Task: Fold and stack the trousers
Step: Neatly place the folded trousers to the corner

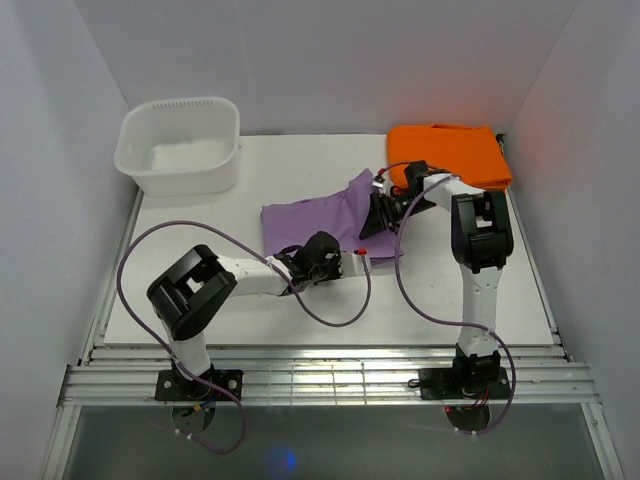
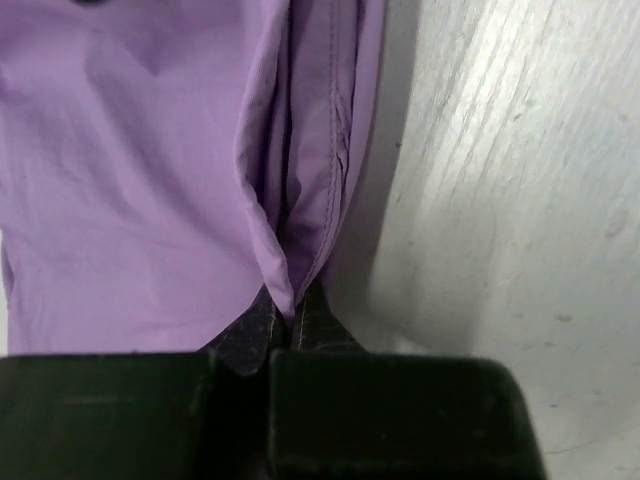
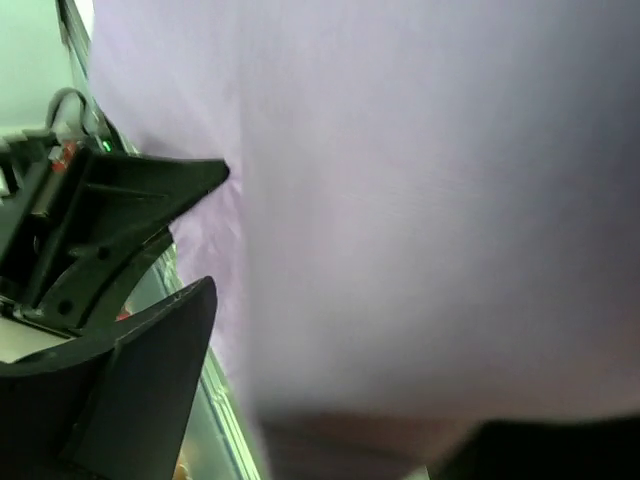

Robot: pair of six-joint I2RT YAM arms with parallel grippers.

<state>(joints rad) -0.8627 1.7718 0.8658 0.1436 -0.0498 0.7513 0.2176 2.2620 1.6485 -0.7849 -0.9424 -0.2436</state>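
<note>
I see the trousers (image 1: 310, 215) in the middle of the surface (image 1: 270, 325), between my two arms. They are lilac, plain and soft, and gathered into a short, crumpled, roughly folded shape. One corner stands up on the far side, close to the right tool (image 1: 385, 212).

The left tool (image 1: 356, 258) is at the near right edge of the cloth. In the left wrist view its fingers (image 2: 245, 340) are pressed together on a narrow fold with a stitched seam, so it is clamped on the trousers.

In the right wrist view the cloth hangs close to the lens, pale and blurred. One black finger (image 3: 150, 370) shows at the lower left, far from the dark edge at the lower right, so this tool stands apart.

A folded orange cloth (image 1: 450, 150) lies at the far right corner. A white tub (image 1: 180, 178) sits at the far left corner.
</note>
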